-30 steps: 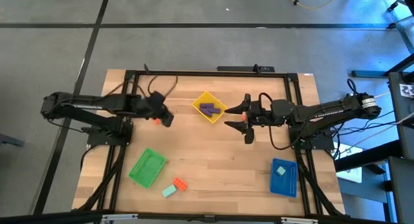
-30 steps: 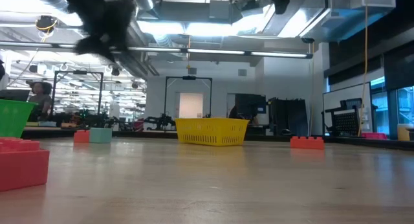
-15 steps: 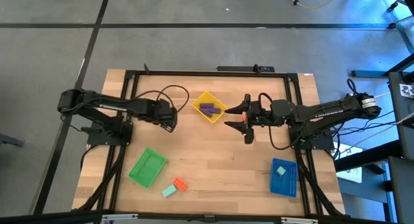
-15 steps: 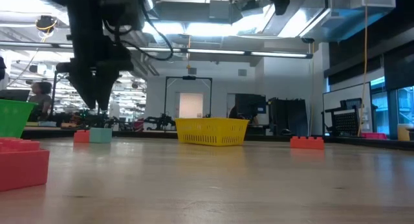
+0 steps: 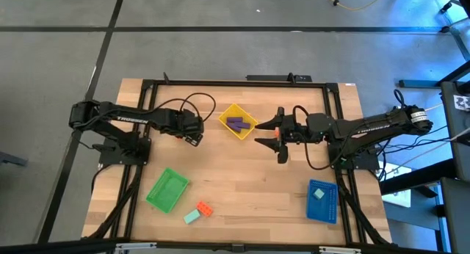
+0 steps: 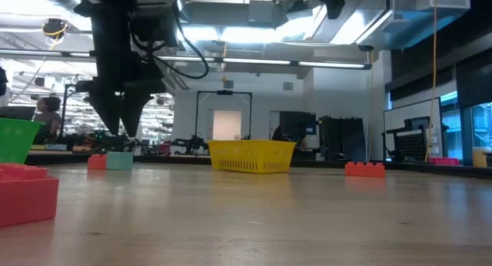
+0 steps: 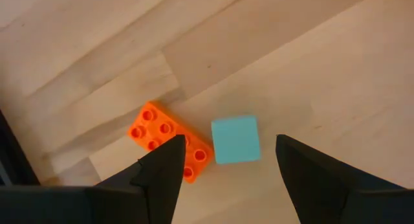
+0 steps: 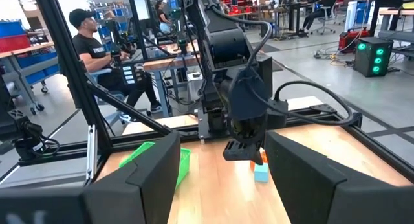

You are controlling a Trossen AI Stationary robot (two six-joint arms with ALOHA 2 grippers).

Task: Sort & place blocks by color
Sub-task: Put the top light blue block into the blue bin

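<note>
Blocks lie scattered: an orange block (image 7: 169, 140) and a teal block (image 7: 236, 139) sit side by side on the bench (image 5: 242, 180) near the green tray (image 5: 167, 189), and purple blocks (image 5: 236, 124) rest in the yellow tray (image 5: 229, 111). My left tool (image 5: 194, 136) hovers released above the bench; my right tool (image 5: 268, 135) waits released beside the yellow tray.

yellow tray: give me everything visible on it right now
The yellow tray is a small square basket with slatted, plastic-looking walls that flare slightly upward, as the low view shows. It sits flat on the wooden table, turned diamond-wise, between the two grippers, neither touching it. Inside lie purple blocks. No other colour shows in it.
</note>
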